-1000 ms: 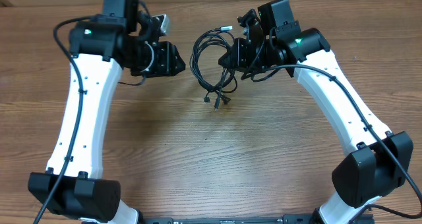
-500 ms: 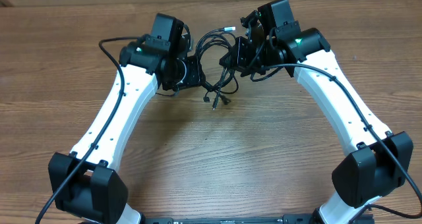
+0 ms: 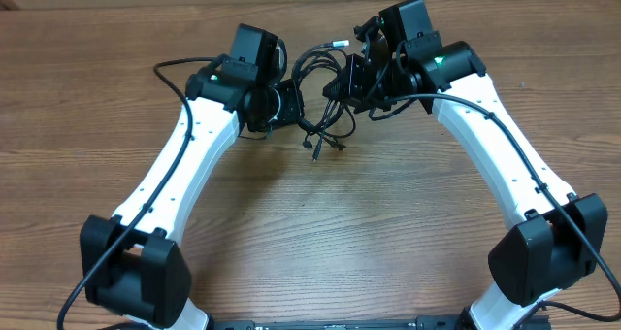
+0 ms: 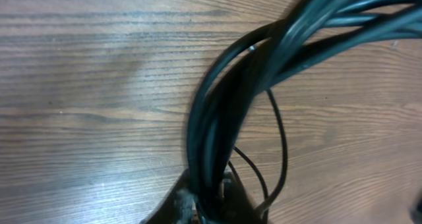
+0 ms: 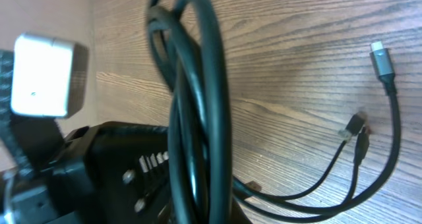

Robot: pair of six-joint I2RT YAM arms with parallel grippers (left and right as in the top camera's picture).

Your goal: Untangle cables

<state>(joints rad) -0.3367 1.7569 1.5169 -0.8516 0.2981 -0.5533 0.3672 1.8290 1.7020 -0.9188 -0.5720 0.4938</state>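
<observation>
- Overhead: thin black cables with small silvery plug ends, bunched in one tangled loop at the far middle of the brown wooden table, strung between both arms, loose ends trailing toward the near side.
- Overhead again: left gripper pressed against the left side of the loop, right gripper against the right side. Too dark and too crowded here to read how the jaws stand.
- Left wrist: several strands of the cables gathered into one thick bundle and running down into the left gripper at the bottom edge. Fingers still closing around that bundle. One thin strand looping free beside it, above bare wood.
- Right wrist: the bundle crossing the view from top to bottom, raised off the table. Own fingers hardly visible at the lower edge, but closed together, apparently pinching the bundle. Three free ends hanging above the wood at the right, one with a silvery plug. Left arm's black wrist housing just beside the bundle.
- Step in hand, as a judgement: tangle gripped on the right, left grip still closing, pulling apart not yet begun. Task probably near its start, with no strand freed.
- Next move probably calls for drawing the two grippers slowly apart sideways, keeping both grips firm, and watching that strands slide out rather than tighten into a knot.
</observation>
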